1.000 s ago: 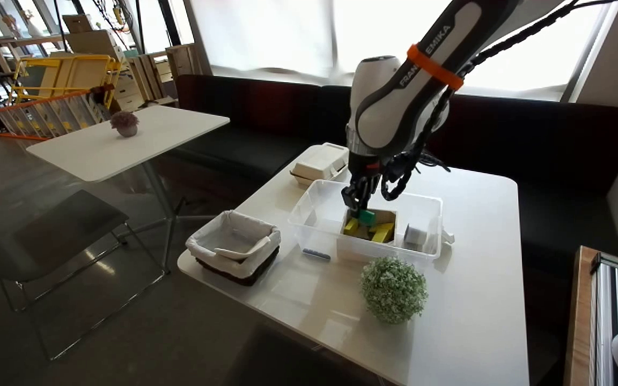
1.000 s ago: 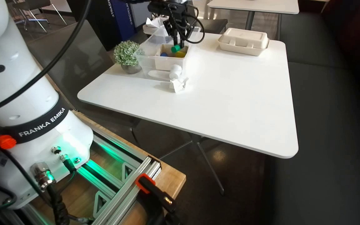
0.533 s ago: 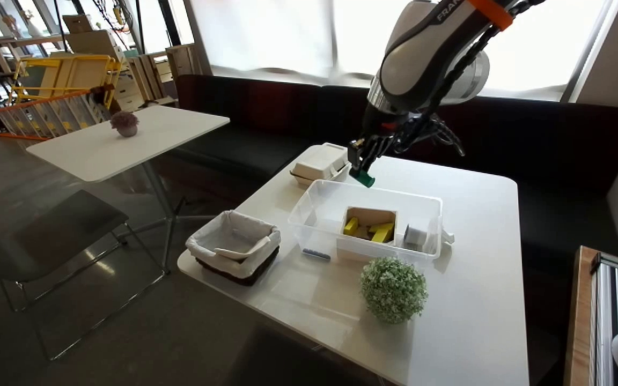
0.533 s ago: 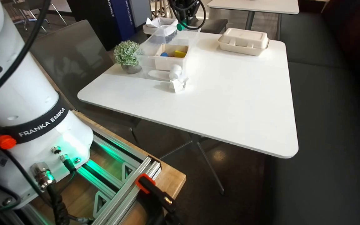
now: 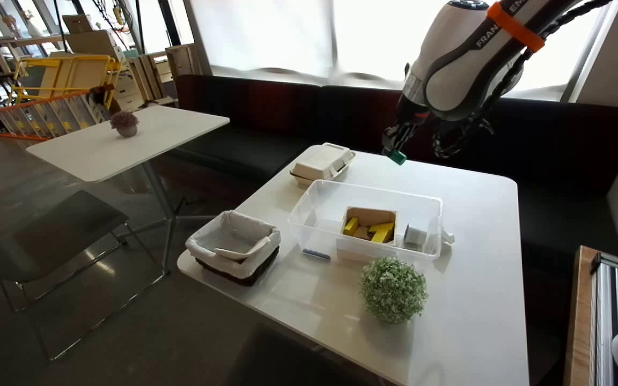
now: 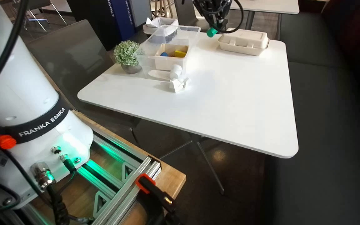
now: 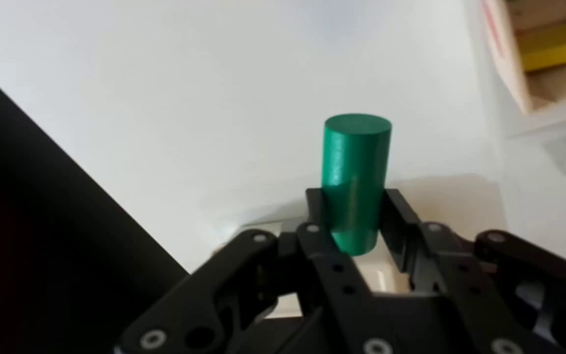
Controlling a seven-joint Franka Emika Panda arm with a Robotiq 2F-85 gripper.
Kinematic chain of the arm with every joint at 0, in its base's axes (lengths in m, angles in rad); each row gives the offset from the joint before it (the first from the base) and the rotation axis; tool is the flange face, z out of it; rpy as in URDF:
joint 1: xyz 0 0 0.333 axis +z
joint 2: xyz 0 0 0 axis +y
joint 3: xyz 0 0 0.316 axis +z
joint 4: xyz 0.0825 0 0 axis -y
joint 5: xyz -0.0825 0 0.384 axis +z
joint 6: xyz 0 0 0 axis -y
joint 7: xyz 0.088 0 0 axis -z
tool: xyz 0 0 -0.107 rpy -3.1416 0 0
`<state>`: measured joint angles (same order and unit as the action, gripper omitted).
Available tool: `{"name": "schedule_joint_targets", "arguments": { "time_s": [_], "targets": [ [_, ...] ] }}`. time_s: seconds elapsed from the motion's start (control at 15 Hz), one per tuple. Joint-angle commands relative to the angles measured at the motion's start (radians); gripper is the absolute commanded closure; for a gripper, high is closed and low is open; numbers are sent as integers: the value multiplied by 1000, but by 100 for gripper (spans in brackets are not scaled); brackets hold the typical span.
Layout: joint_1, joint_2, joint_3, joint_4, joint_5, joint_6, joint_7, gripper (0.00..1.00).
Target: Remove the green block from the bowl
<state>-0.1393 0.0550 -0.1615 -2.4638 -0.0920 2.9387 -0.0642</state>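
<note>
in an exterior view, the camera looks down over the white table (image 5: pixel 470 300) and faces the dark bench (image 5: pixel 336 115). in an exterior view, the camera stands close to the robot base (image 6: pixel 39 140) and faces past it, over the same table — both exterior views share the clear tub (image 6: pixel 147 64). the wrist view looks down, very near the green block (image 7: pixel 356 167), and shares with them a corner of the wooden box (image 7: pixel 513 69).

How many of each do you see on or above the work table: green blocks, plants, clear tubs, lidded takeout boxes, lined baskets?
Green block: 1, held in the gripper
Plant: 1
Clear tub: 1
Lidded takeout box: 1
Lined basket: 1
Total: 5
</note>
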Motion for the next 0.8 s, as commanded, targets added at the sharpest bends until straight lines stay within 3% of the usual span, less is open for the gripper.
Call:
{"name": "schedule_joint_targets", "arguments": {
  "time_s": [0.0, 0.33, 0.4, 0.73],
  "targets": [
    [-15, 7, -18, 11, -44, -17, 9, 68],
    [-19, 21, -28, 31, -78, -27, 19, 68],
    [-19, 21, -28, 31, -78, -27, 19, 92],
    [-89, 103, -21, 143, 38, -61, -249, 92]
  ]
}}
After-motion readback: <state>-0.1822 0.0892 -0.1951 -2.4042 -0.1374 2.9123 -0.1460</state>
